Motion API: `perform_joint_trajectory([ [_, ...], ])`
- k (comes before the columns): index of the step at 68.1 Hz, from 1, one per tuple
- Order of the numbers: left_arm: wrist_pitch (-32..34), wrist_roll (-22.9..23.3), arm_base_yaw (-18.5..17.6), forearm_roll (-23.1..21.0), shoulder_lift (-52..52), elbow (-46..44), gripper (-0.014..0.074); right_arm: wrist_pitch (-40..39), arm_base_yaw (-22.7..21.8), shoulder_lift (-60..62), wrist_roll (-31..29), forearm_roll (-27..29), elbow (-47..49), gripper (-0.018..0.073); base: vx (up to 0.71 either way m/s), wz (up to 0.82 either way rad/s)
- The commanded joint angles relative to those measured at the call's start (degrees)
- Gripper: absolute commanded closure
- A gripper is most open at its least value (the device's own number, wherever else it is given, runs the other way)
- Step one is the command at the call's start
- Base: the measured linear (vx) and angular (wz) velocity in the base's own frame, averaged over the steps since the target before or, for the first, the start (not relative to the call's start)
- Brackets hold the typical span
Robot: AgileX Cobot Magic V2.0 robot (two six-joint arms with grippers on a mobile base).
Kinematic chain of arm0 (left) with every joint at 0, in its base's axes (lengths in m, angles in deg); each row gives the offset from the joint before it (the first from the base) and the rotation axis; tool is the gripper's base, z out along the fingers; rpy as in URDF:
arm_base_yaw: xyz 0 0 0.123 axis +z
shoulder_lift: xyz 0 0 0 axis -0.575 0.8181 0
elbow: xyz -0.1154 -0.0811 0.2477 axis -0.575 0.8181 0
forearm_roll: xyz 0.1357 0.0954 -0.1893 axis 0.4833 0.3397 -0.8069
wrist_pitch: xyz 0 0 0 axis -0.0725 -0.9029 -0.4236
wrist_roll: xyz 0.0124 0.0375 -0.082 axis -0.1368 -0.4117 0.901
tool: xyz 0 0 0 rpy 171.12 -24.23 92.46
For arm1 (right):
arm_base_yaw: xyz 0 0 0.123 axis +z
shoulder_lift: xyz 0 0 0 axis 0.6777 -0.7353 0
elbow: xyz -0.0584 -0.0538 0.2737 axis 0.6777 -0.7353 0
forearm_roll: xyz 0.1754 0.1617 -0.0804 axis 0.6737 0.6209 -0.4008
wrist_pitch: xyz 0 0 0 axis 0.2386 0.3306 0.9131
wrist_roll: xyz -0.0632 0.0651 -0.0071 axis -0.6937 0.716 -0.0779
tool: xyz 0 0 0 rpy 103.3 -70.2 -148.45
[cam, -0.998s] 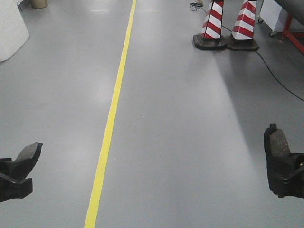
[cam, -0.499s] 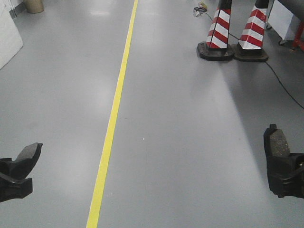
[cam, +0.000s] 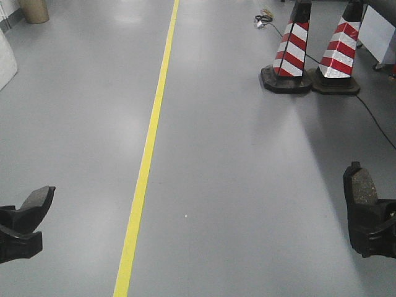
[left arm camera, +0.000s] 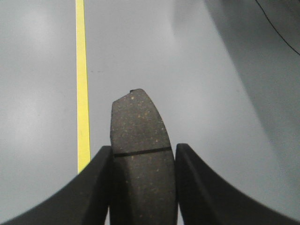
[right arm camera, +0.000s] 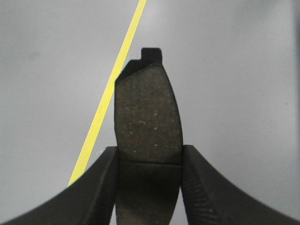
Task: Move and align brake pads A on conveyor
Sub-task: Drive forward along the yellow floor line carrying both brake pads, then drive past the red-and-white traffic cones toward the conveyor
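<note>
My left gripper (left arm camera: 143,154) is shut on a dark speckled brake pad (left arm camera: 138,126) with a thin groove across it; the pad sticks out forward over grey floor. In the front view this pad (cam: 37,201) shows at the lower left edge, held by the left gripper (cam: 21,226). My right gripper (right arm camera: 149,157) is shut on a second brake pad (right arm camera: 147,112) with a small tab at its tip. That pad (cam: 362,187) stands at the lower right of the front view in the right gripper (cam: 370,224). The conveyor is out of view.
A yellow line (cam: 148,142) runs along the grey floor between the arms. Two red-and-white striped cones (cam: 291,52) (cam: 339,59) stand far right on black bases, with a black cable (cam: 371,117) trailing past them. A tan drum (cam: 34,9) sits far left.
The whole scene has slid down and nearer in the front view: cones and floor marks moved toward me, the white object at left is now partly out of the frame. Both grippers hold their pads unchanged.
</note>
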Motion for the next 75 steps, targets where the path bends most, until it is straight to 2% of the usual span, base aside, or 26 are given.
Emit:
perform_joint_trajectory([
  [1, 4.2, 0.3, -0.4, 0.6, -0.2, -1.7, 0.0482, -4.5, 0.0, 0.3, -0.2, -0.4, 1.7, 0.0535, 0.53, -0.03],
  [75, 4.2, 0.3, -0.4, 0.6, -0.2, -1.7, 0.0482, -4.6, 0.0, 0.3, -0.2, -0.4, 1.7, 0.0535, 0.54, -0.03],
])
